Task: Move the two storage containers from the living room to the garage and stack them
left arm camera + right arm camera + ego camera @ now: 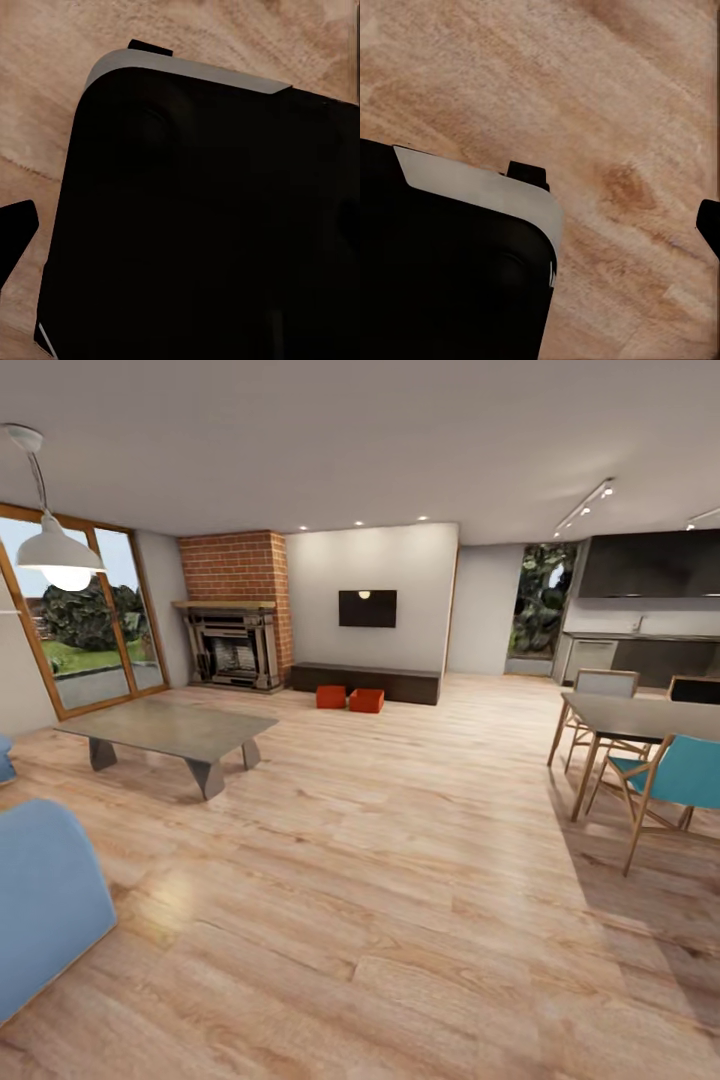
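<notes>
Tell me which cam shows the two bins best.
Head view. Both bins sit side by side on the wood floor in front of the bench, small but unobstructed. The wrist views show wood floor and dark robot body instead.

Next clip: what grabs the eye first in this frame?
Two small orange-red storage containers sit side by side on the light wood floor at the far end of the room, just in front of the long low dark bench under the black wall screen. The red-brick fireplace stands to their left, and a grey coffee table lies nearer on the left. A dining table with a teal chair fills the right side.
</notes>
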{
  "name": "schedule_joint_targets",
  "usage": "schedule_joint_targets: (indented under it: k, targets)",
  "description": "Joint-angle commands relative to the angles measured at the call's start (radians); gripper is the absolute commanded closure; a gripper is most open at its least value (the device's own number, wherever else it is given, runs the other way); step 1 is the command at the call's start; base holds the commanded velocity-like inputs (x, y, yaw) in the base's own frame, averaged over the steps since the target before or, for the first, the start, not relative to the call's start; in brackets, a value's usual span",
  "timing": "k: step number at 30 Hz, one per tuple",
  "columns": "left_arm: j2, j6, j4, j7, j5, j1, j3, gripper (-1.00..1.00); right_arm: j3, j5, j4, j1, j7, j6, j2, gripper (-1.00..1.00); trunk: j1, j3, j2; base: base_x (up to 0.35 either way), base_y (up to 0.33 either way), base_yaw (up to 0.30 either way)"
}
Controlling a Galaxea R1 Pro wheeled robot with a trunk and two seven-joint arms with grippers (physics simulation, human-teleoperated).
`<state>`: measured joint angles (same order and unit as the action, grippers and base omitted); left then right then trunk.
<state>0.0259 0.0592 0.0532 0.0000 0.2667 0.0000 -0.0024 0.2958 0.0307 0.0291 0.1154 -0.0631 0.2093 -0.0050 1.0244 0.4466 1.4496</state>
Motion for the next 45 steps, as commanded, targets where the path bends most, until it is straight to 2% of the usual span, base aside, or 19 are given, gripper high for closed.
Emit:
schedule_joint_targets:
  k: [1,45]
  targets:
    - [0.0,0.002,0.001,0.0,0.006,0.0,-0.001,-1.0,0.008,0.003,0.003,0.001,-0.003,0.005,0.0,-1.0,0.001,0.001,0.0,0.322,0.0,0.0]
    - [0.001,0.013,0.002,0.0,0.002,0.0,-0.002,-1.0,0.006,0.006,0.003,0.001,-0.003,-0.007,0.005,-1.0,0.001,0.001,0.0,0.322,0.0,0.0]
